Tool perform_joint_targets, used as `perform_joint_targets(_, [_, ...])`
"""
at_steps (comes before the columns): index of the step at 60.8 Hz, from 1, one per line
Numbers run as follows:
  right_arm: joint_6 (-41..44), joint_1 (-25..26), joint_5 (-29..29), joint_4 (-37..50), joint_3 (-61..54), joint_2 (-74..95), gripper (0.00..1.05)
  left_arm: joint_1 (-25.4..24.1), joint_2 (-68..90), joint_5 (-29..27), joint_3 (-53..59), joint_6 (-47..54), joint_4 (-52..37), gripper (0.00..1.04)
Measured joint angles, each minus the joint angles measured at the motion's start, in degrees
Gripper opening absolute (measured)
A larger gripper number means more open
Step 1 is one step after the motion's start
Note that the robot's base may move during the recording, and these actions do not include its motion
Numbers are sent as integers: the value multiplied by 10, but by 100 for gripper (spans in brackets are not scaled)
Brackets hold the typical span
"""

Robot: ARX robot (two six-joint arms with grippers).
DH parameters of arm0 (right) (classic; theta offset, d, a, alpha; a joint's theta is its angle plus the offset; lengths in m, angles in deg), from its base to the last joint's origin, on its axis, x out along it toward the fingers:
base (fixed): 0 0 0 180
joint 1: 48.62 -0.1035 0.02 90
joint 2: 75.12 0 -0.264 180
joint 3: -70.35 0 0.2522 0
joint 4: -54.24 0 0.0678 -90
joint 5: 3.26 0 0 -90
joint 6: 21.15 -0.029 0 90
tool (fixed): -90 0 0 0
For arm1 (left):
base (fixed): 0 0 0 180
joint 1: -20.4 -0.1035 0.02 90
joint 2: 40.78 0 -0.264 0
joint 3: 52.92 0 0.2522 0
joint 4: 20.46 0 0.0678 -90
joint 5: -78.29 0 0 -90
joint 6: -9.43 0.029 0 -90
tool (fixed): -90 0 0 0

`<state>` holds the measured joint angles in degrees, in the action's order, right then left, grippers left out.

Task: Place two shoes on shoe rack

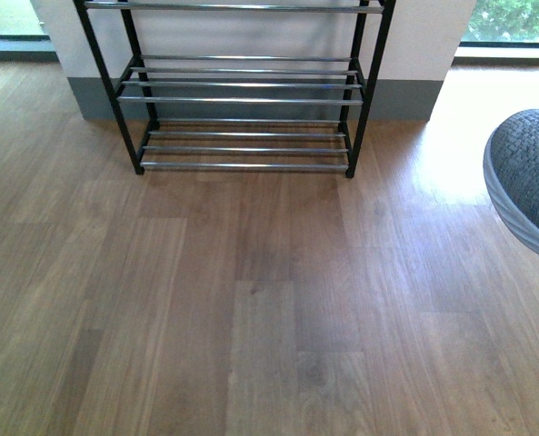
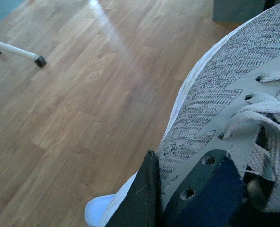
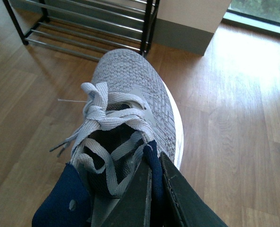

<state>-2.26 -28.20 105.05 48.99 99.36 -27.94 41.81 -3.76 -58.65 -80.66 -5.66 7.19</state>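
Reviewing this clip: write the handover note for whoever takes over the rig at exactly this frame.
Left gripper: shut on the left-arm sneaker, pinching its collar; the rack is not in that wrist view.
Right gripper: shut on the right-arm sneaker, also at the collar, toe pointing toward the shoe rack. Its toe shows at the right edge of the front view.
Done: both sneakers are grasped.
Left: neither is on the rack yet. Carry each to a tier, set it down across the bars and release.
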Motion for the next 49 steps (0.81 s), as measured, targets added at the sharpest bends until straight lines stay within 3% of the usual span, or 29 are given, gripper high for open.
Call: perform_joint_targets(49, [0, 0, 3, 0, 0, 0, 2, 0, 1, -2, 0, 0, 0, 2])
